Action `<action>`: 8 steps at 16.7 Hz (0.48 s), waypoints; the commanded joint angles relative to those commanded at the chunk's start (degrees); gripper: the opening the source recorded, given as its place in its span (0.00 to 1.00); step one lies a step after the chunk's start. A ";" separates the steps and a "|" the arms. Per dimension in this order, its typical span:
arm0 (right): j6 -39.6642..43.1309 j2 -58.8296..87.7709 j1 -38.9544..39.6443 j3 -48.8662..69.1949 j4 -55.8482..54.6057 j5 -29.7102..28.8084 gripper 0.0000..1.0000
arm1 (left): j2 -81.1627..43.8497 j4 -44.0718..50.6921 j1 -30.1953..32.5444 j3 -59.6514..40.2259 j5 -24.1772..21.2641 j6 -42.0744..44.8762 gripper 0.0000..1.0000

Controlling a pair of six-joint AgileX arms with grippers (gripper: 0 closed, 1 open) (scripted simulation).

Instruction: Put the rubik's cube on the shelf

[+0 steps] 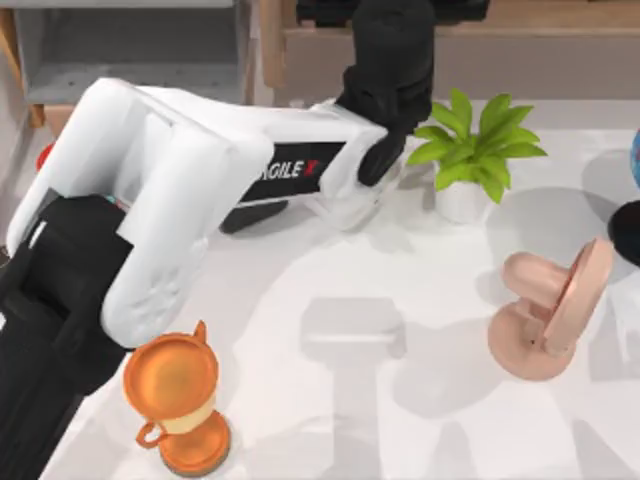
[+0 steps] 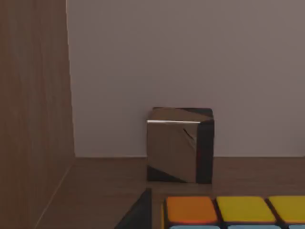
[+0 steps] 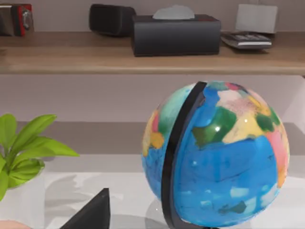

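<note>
The rubik's cube [image 2: 238, 210] shows orange and yellow squares with dark grid lines, low over the wooden shelf [image 2: 95, 191]. One dark fingertip [image 2: 138, 214] of my left gripper lies right against its side. From above, my left arm reaches from the lower left to the back, and the left gripper [image 1: 385, 20] is over the shelf [image 1: 560, 20], above its grey-brown panel. My right gripper [image 3: 95, 212] is parked at the table's right, facing the shelf [image 3: 71, 57].
A shiny metal block [image 2: 178, 145] stands on the shelf just behind the cube, near a wooden side wall. A tissue box [image 3: 176, 33] and calculator [image 3: 245, 40] are also on the shelf. On the table: plant [image 1: 475, 150], pink stand [image 1: 550, 315], orange trophy [image 1: 180, 400], globe [image 3: 214, 152]. Grey cubby [image 1: 130, 50] at back left.
</note>
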State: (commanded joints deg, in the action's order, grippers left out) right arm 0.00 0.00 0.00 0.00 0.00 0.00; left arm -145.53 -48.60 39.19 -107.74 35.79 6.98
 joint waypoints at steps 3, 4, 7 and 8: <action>0.00 0.00 0.00 0.00 0.00 0.00 1.00 | 0.00 0.00 0.00 0.00 0.00 0.00 1.00; 0.00 0.00 0.00 0.00 0.00 0.00 1.00 | 0.00 0.00 0.00 0.00 0.00 0.00 1.00; 0.00 0.00 0.00 0.00 0.00 0.00 1.00 | 0.00 0.00 0.00 0.00 0.00 0.00 1.00; 0.00 0.00 0.00 0.00 0.00 0.00 1.00 | 0.00 0.00 0.00 0.00 0.00 0.00 1.00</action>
State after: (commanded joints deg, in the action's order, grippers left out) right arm 0.00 0.00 0.00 0.00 0.00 0.00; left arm -145.53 -48.60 39.19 -107.74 35.79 6.98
